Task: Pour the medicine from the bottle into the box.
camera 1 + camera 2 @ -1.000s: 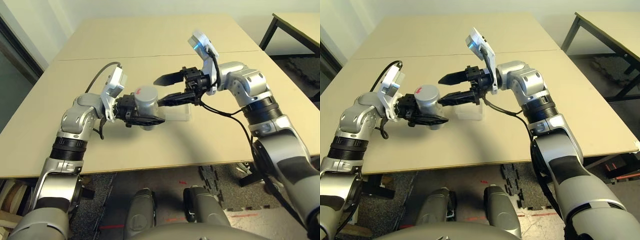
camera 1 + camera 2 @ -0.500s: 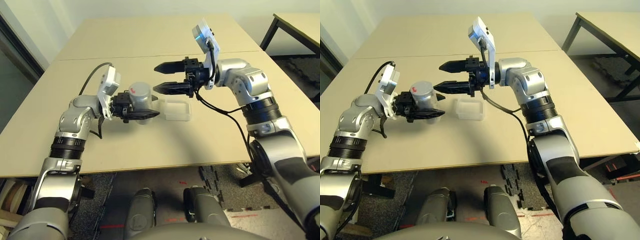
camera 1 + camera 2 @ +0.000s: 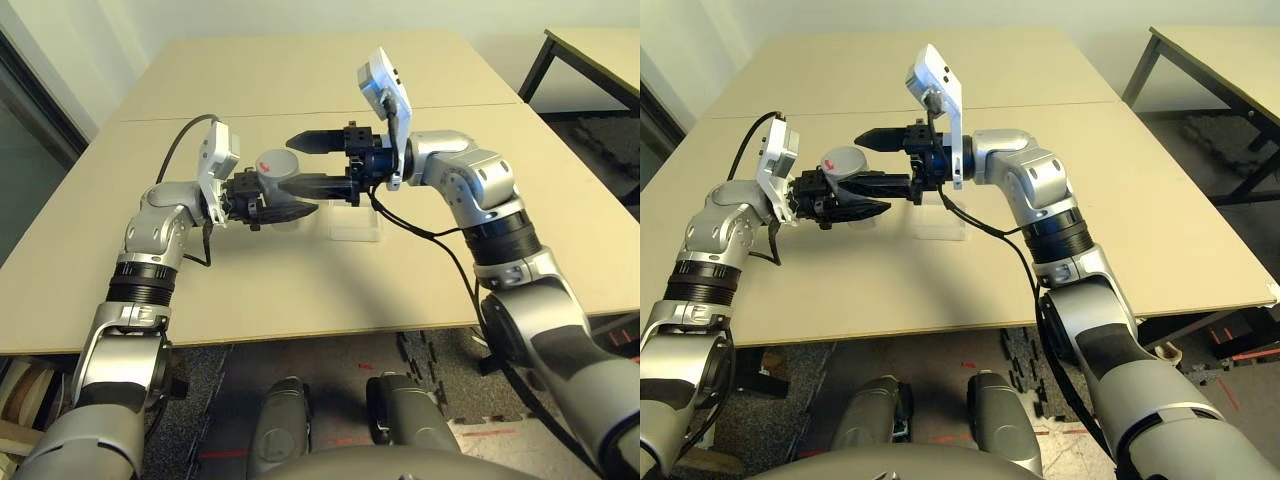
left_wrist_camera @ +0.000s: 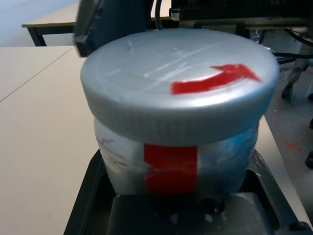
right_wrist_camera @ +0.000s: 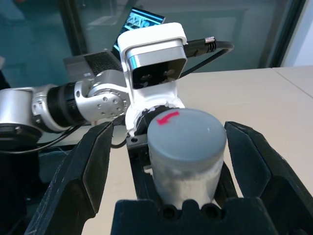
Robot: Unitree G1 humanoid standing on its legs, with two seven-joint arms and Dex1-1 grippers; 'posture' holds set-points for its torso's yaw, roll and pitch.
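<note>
keeps the silver-grey bottle [image 5: 187,181] roughly upright above the bench [image 3: 250,300], clamped round its body by the left gripper [image 4: 178,169], with the grey cap [image 4: 146,63] on. holds the right gripper [image 3: 285,163] spread, fingers to either side of that cap, apparently ready to close. looks light and fairly stiff, probably smooth enough to slip or spin under a twist. best to pinch the cap low, on its ribbed side [image 4: 171,122], and brace the body at the red label [image 4: 171,169] without squeezing hard. must come open before any pouring into the clear box [image 3: 355,230], resting on the bench near the bottle, likely thin-walled and easily nudged.
</note>
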